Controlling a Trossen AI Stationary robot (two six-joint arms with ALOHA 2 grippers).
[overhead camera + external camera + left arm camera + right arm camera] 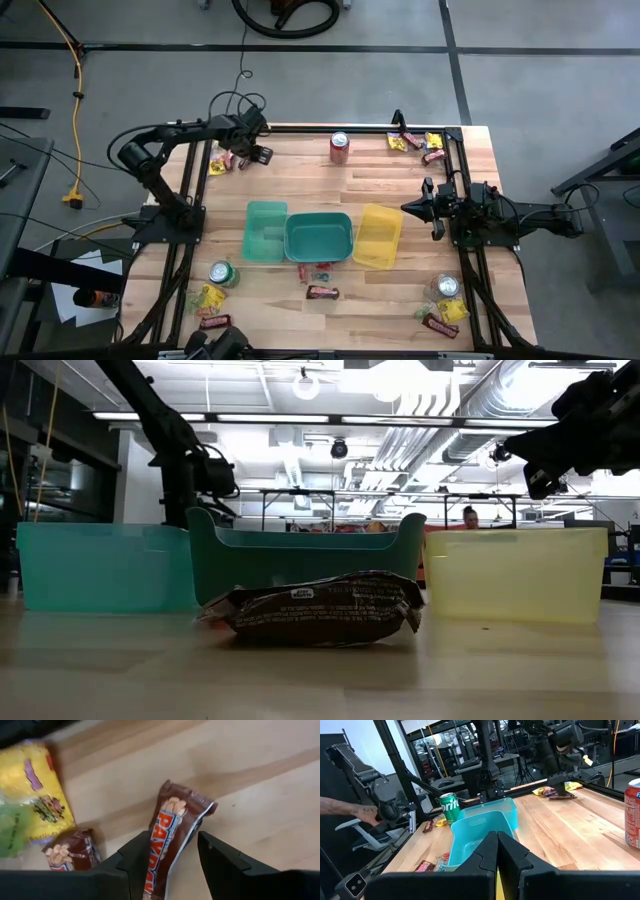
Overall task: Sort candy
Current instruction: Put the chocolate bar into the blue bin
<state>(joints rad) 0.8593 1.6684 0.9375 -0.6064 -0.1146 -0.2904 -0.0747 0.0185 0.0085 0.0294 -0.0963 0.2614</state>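
Note:
A brown-red candy bar lies on the wood at the table's far left corner. Next to it are a yellow packet and a second brown bar. My left gripper points down over the first bar, open, with one finger on each side of it. My right gripper waits shut and level at the table's right side, beside the yellow bin. My left gripper comes at the bar from above, its fingers lying along the bar's two long sides. One finger is close against the bar's long edge; whether it touches I cannot tell. The other finger stands apart. The bar lies flat on the table.
A light teal bin, a teal bin and the yellow bin stand in a row mid-table. There is a red can at the far edge and a green can near left. More candy lies far right, near right and before the bins.

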